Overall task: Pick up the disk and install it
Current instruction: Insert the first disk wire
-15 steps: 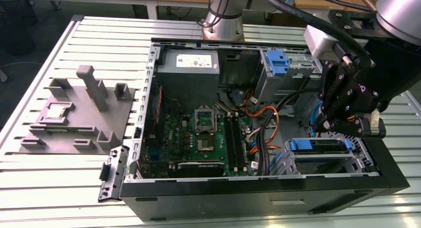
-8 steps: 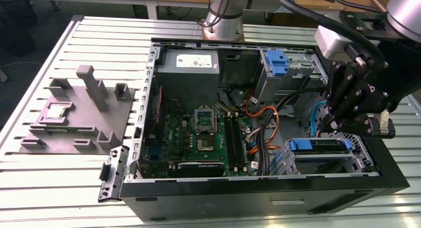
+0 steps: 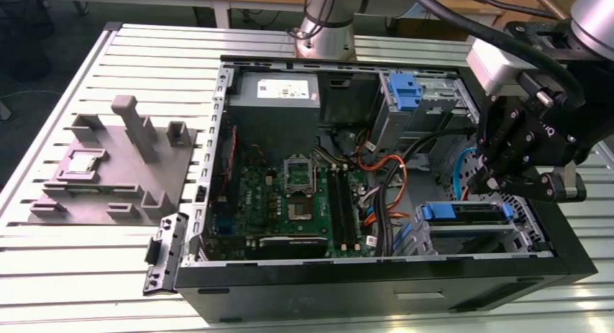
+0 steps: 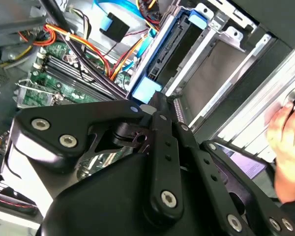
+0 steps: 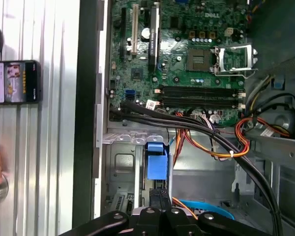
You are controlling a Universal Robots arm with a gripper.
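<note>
Disk point(image 3: 468, 212): lies in the drive bay of the computer case point(image 3: 317, 286), lower right of the exterior view, blue bracket end toward the motherboard point(image 3: 287, 196).
Gripper point(image 3: 499, 183): just above the disk.
Fingers point(image 5: 154, 196): drawn nearly together; cannot tell whether they touch the disk.

Table point(image 3: 96, 275): ribbed pale metal, satin sheen.
Disk point(image 3: 467, 212): smooth blue plastic frame.
Case point(image 3: 384, 286): matt black, probably painted metal.
</note>
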